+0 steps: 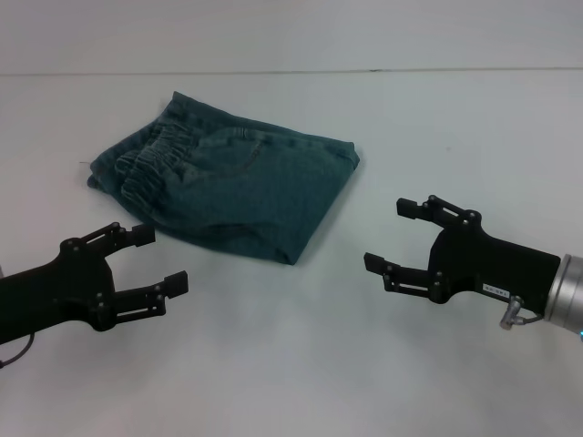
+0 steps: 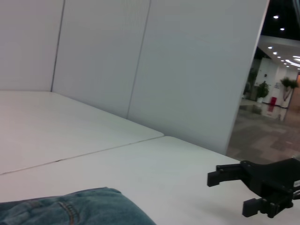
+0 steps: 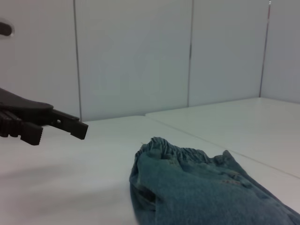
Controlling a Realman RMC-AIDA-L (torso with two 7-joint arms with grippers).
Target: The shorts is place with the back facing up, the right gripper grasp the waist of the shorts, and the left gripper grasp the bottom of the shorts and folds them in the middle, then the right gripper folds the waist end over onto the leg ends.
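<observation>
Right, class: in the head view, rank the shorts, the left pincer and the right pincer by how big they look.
1. The shorts, clearly largest.
2. The left pincer and the right pincer: both open and about alike, so no ranking.

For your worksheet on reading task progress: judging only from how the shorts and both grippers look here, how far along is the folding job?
It looks finished. The shorts lie as a compact folded bundle on the table, with the ruffled waist on top at the robot's left. Nothing is in hand: the left gripper and right gripper are both open, empty and clear of the cloth, nearer the robot. No further fold appears to remain.
</observation>
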